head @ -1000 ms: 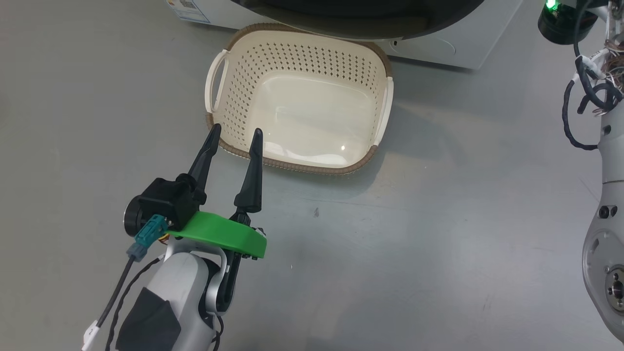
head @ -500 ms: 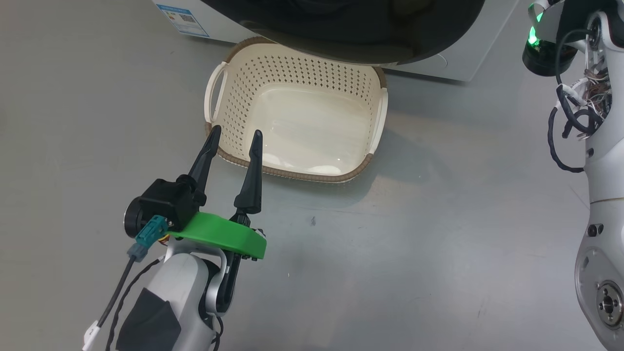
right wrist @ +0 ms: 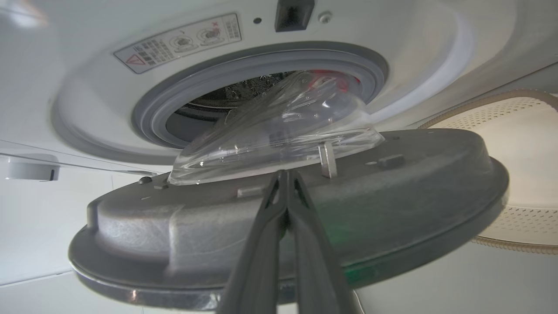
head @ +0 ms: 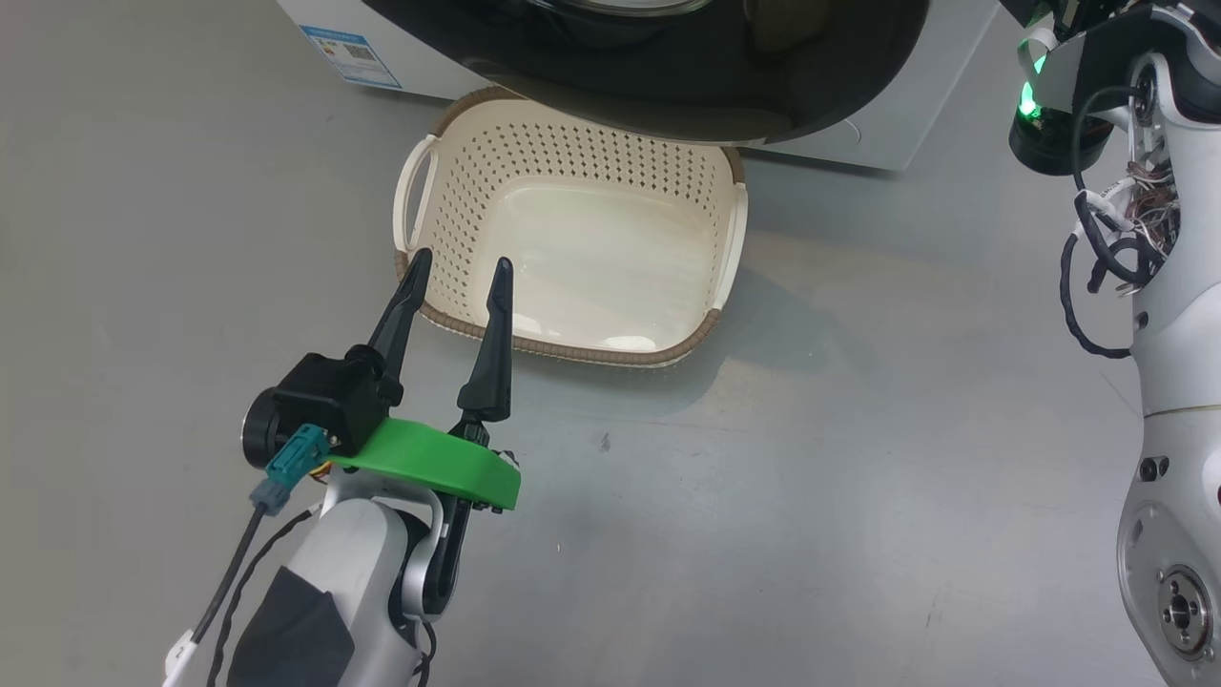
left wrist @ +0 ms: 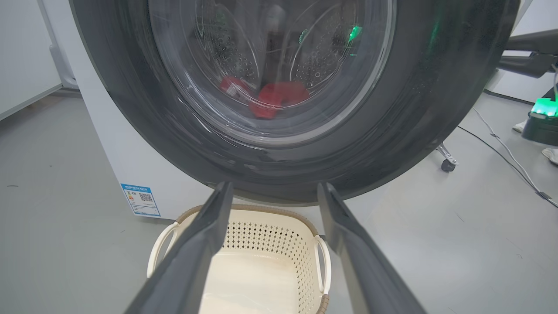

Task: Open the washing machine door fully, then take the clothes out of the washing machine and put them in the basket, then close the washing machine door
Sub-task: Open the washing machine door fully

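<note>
The right hand [right wrist: 285, 175] has its two fingers pressed together into one blade, holding nothing. Their tips are up against the grey inner face of the washing machine door [right wrist: 392, 196], just short of the glass bowl [right wrist: 279, 131]; I can't be sure they touch. The door stands partly open. Being round, it has no real long axis: its flat face lies broadside ahead of those fingertips, and the bowl bulges beyond them, back towards the grey seal [right wrist: 261, 65] of the washing machine [right wrist: 87, 65].

I'd judge the door stiff and fairly weighty, its glossy rim slick. It's better pushed on the grey face or hooked at the rim's edge, never by the glass.

The left hand [head: 461, 260] is spread and empty, with the basket [head: 572, 348] just below and ahead of its fingertips. Further ahead of it, through the glass, the red clothes [left wrist: 279, 98] lie low in the drum. They look soft, limp and light, so any fold should do for a pinch.
</note>
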You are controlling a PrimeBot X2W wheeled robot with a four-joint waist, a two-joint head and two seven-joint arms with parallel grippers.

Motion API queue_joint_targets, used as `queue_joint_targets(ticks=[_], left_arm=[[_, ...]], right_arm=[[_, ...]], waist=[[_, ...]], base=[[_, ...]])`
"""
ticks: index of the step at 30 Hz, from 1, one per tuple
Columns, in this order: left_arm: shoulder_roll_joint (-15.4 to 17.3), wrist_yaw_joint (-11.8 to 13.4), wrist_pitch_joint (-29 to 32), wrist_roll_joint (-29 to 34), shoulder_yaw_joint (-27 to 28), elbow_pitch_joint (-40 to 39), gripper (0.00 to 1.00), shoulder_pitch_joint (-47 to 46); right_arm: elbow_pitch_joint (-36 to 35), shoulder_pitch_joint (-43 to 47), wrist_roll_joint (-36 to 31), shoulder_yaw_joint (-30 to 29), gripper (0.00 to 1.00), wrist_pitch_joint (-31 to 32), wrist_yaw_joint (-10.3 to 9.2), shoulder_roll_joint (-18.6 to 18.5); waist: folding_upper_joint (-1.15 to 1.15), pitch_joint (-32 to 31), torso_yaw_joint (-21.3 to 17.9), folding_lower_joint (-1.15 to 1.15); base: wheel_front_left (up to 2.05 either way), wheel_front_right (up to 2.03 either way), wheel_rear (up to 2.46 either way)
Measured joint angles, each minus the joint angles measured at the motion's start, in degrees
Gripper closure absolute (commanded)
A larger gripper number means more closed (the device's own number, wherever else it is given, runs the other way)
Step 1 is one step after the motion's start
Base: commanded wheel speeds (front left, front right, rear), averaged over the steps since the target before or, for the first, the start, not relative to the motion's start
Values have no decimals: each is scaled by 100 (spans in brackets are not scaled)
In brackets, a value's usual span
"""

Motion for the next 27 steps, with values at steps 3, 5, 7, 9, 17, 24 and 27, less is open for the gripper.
queue_joint_targets(ticks=[3, 5, 7, 9, 17, 24, 27], left_arm=[[0, 0, 0, 0, 3, 0, 0, 11], [0, 0, 0, 1, 8, 1, 0, 30], [0, -1, 0, 1, 22, 22, 0, 34], [0, 0, 0, 1, 33, 38, 0, 38], [1, 0, 0, 10, 177, 92, 0, 185], [2, 0, 0, 11, 307, 165, 0, 293], [4, -1, 0, 56, 364, 185, 0, 357]], right_arm=[[-53, 5, -3, -14, 100, -25, 2, 5], [-114, 5, -13, -29, 100, -103, 19, 3], [-192, 23, -193, 9, 100, -268, 231, -47], [-267, 80, -358, 69, 100, -393, 399, -138], [-539, 446, -1445, 661, 100, -990, 1310, -563], [-909, 905, -2639, 1366, 100, -1678, 1422, -969], [-1103, 1101, -3003, 1593, 100, -2019, 1428, -1054]], waist=[[0, -15, -9, 0], [0, -25, -12, 0], [0, -60, -14, 0], [0, -101, -17, 0], [0, -345, -57, 0], [0, -629, -153, 0], [0, -755, -216, 0]], base=[[0, 0, 0], [0, 0, 0], [0, 0, 0], [0, 0, 0], [0, 0, 0], [0, 0, 0], [0, 0, 0]])
